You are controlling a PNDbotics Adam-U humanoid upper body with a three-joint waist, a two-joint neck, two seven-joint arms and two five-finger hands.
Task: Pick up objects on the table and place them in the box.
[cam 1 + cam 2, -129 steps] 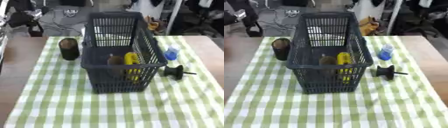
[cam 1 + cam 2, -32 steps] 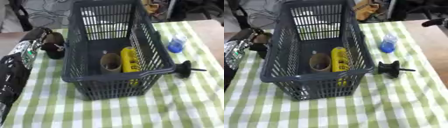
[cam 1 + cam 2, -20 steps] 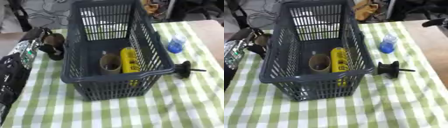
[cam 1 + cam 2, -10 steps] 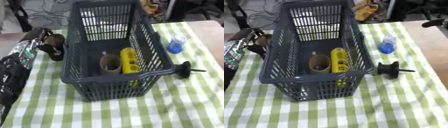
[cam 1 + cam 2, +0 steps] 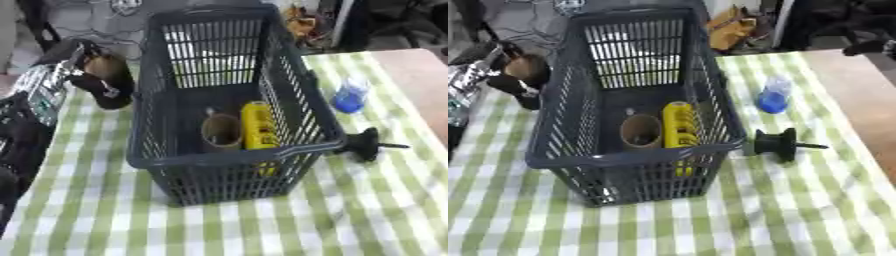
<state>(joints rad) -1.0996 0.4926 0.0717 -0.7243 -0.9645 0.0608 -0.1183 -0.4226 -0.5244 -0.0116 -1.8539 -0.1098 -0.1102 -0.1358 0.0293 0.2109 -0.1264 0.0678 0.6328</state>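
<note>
A dark grey plastic basket [image 5: 234, 153] stands mid-table, holding a yellow object [image 5: 258, 124] and a brown cardboard roll [image 5: 220, 133]. Left of it, my left hand [image 5: 86, 80] is curled round a dark brown cylinder [image 5: 115, 82], which leans a little beside the basket's left wall. To the right of the basket, a small blue bottle [image 5: 350, 96] stands on the cloth. A black spool-shaped object [image 5: 363, 145] lies nearer me, close to the basket's front right corner. My right hand just shows at the top right corner of the right view only.
A green and white checked cloth [image 5: 367, 215] covers the table, with bare wood [image 5: 859, 95] along the right side. Chairs, cables and bags crowd the floor beyond the far edge. My silver left forearm [image 5: 39, 87] lies along the left edge.
My left hand has closed round the dark cylinder and raised it slightly beside the basket. The camera has tilted a little; the other things have stayed put.
</note>
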